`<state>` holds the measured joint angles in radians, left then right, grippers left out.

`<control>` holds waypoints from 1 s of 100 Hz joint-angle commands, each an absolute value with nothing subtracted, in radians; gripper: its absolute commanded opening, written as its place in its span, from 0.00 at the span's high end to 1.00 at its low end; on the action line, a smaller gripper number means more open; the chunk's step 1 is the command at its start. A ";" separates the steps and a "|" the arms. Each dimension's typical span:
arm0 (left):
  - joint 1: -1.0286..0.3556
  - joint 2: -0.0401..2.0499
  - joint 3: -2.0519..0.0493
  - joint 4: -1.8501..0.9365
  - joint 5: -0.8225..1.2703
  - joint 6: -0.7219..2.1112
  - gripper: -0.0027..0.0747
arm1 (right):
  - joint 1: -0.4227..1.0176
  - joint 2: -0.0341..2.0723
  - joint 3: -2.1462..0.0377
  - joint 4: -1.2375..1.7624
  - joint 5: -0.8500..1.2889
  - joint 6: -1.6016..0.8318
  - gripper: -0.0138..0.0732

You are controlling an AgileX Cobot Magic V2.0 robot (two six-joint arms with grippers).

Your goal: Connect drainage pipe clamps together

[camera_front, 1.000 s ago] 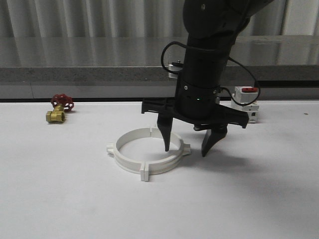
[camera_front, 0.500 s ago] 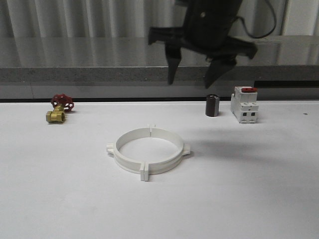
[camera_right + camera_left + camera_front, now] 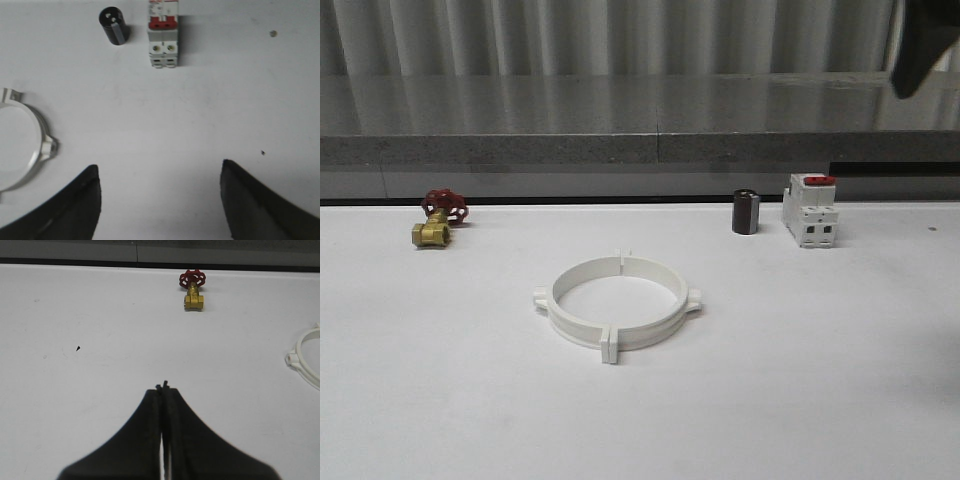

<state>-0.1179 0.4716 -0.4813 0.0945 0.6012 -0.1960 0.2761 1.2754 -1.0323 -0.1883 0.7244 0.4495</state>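
Note:
The two drainage pipe clamps point(image 3: 652, 327) lie flat mid-table, standing together as one white ring with tab pairs meeting at the near and far seams. An arc of the ring point(image 3: 303, 353) shows in the left wrist view, far from my left gripper point(image 3: 162, 386), which is shut with nothing in it above bare table. My right gripper point(image 3: 160, 165) is open and empty, high above the table, with the ring's lug side point(image 3: 42, 147) off beside it. A dark part of the right arm point(image 3: 920, 45) shows at the top right corner of the front view.
A brass valve with a red handwheel point(image 3: 438, 221) sits at the back left. A black cylinder point(image 3: 746, 212) and a white breaker with a red top point(image 3: 811, 210) stand at the back right. A grey ledge point(image 3: 620, 148) runs behind the white table point(image 3: 820, 380).
My right gripper, open around the ring's right side a second ago, has risen and swung up to the right, nearly out of the front view. The ring has stayed in place.

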 commanded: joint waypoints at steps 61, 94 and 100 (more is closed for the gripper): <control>-0.116 0.476 -0.509 0.090 0.526 -0.195 0.99 | 0.246 0.562 -0.616 -0.276 0.752 0.436 0.98; -0.116 0.476 -0.509 0.090 0.526 -0.195 0.99 | 0.246 0.555 -0.616 -0.276 0.752 0.436 0.98; -0.116 0.476 -0.509 0.090 0.526 -0.195 0.99 | 0.246 0.555 -0.616 -0.276 0.752 0.436 0.98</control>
